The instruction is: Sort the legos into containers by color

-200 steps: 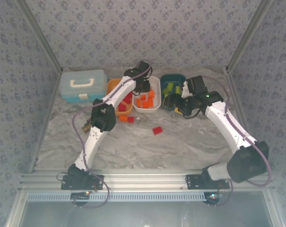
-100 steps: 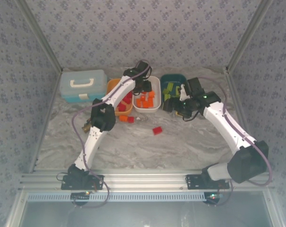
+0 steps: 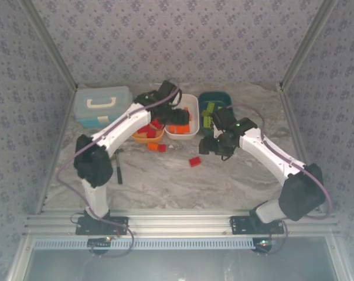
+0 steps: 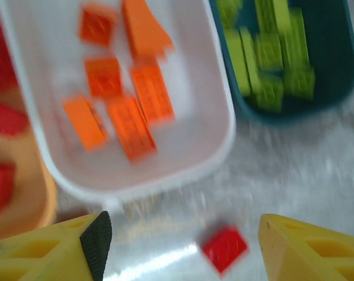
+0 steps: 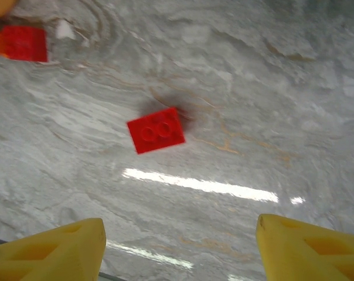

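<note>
Red brick: flat on table, long axis nearly crosswise, slightly tilted; just ahead of right gripper, jaws spread, empty.

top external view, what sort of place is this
Likely a robot test cell: patterned walls on a metal frame enclose a marble-look table, with left arm and right arm bolted at its near edge.

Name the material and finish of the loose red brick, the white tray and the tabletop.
Red brick: likely moulded plastic, smooth, with two round studs on top.
White tray: probably plastic, smooth, with a rounded one-piece rim.
Tabletop: grey veined marble-look surface, polished; it mirrors a bright light streak. Stone or laminate, cannot tell.
</note>
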`<state>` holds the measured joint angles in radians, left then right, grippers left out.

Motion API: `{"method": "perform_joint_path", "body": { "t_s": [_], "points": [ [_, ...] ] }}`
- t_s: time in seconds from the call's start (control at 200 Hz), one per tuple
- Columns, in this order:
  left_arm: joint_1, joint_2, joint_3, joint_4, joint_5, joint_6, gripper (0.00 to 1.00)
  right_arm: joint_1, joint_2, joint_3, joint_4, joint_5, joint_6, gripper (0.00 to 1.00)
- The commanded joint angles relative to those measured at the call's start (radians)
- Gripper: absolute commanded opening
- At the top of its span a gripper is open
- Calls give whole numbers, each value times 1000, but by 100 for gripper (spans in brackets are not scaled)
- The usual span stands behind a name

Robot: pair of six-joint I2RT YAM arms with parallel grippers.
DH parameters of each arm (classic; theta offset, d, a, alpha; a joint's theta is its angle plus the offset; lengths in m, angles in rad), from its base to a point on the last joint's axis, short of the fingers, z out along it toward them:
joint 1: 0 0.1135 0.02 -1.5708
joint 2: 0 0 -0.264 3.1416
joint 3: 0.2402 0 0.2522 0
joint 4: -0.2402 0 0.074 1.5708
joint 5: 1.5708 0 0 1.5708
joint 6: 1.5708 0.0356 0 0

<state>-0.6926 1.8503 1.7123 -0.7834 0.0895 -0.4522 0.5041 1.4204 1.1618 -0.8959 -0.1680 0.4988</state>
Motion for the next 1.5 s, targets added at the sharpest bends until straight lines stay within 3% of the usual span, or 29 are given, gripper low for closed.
{"method": "perform_joint_path", "body": {
  "t_s": [0.0,0.155,0.275,0.31,0.425,0.56,0.764,0.889,0.989,1.019,1.284,1.494],
  "points": [
    [-80,-49,-181,12,58,157,70,-35,-125,-39,-33,10,36,72],
    [-201,-59,-275,16,-1,214,71,-112,-241,-62,-77,-152,40,75],
    [-254,7,-244,32,-66,232,74,-181,-345,-73,-141,-283,61,77],
    [-266,34,-222,30,-81,242,80,-209,-377,-71,-159,-320,77,77],
    [-299,118,-158,23,-153,282,81,-305,-454,-56,-200,-402,109,80],
    [-306,192,-117,29,-177,301,80,-368,-488,-51,-217,-432,118,80],
    [-309,291,-28,11,-257,292,77,-385,-504,-74,-192,-426,123,80],
    [-306,335,7,11,-203,287,61,-390,-498,-83,-181,-432,123,81],
    [-308,337,-5,17,-185,268,33,-399,-489,-79,-187,-437,117,81],
    [-308,335,-7,17,-184,268,29,-405,-487,-79,-186,-439,116,81],
    [-296,296,-2,7,-212,233,26,-433,-465,-83,-159,-449,106,80],
    [-212,158,-3,-9,-200,142,26,-475,-440,-123,-46,-513,123,80]
  ]
}}
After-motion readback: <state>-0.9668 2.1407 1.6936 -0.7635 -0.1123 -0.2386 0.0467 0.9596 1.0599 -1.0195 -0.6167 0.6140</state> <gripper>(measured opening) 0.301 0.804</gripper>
